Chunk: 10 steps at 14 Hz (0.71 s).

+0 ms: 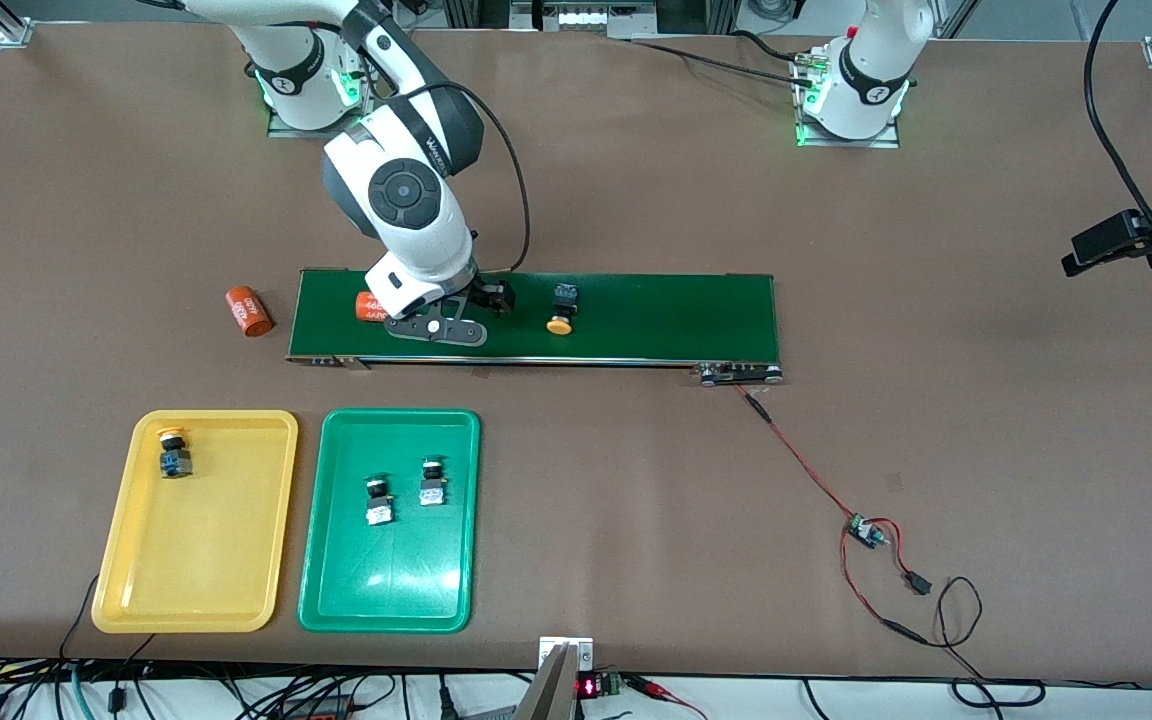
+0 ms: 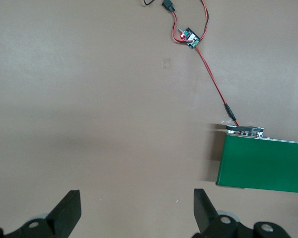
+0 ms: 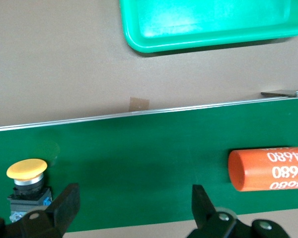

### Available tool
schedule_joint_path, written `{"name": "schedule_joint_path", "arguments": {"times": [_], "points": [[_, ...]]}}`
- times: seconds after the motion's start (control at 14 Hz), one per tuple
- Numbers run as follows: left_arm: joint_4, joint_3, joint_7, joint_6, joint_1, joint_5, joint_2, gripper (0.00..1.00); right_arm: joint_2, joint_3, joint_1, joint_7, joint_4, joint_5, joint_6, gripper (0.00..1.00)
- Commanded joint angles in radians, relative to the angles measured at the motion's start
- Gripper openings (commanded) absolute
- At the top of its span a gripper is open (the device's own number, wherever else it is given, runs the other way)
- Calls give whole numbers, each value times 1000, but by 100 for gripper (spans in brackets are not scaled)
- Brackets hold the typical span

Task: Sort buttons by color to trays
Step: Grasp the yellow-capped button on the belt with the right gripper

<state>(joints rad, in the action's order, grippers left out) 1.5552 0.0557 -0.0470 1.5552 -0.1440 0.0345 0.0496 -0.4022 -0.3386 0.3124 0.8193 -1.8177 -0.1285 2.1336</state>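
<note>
One yellow-capped button (image 1: 561, 310) (image 3: 27, 171) lies on the dark-green belt (image 1: 676, 315), cap toward the front camera. My right gripper (image 1: 476, 300) (image 3: 134, 198) hangs open over the belt, with this button just outside one fingertip and nothing between the fingers. A second yellow-capped button (image 1: 173, 452) sits in the yellow tray (image 1: 196, 590). Two green-capped buttons (image 1: 377, 498) (image 1: 433, 480) sit in the green tray (image 1: 386, 590) (image 3: 208, 29). My left gripper (image 2: 137, 203) is open over bare table near the belt's end (image 2: 263, 163) at the left arm's side.
An orange "4680" cylinder (image 1: 368, 305) (image 3: 268, 168) lies on the belt beside my right gripper's other finger. A second one (image 1: 248, 311) lies on the table off the belt's end. A small circuit board (image 1: 863, 530) (image 2: 188, 37) with red wires trails from the belt.
</note>
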Motion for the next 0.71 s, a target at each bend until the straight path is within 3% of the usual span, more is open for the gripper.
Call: {"name": "schedule_joint_path", "arguments": {"times": [0.0,0.64], "points": [[-12,1,21,-17,-5,-10,-5,100,-9,-8,-7,17,5,-17,-8,100],[-12,0,21,-15,-5,-8,-5,100,-52,-8,2,20,1,-17,0,100]]}}
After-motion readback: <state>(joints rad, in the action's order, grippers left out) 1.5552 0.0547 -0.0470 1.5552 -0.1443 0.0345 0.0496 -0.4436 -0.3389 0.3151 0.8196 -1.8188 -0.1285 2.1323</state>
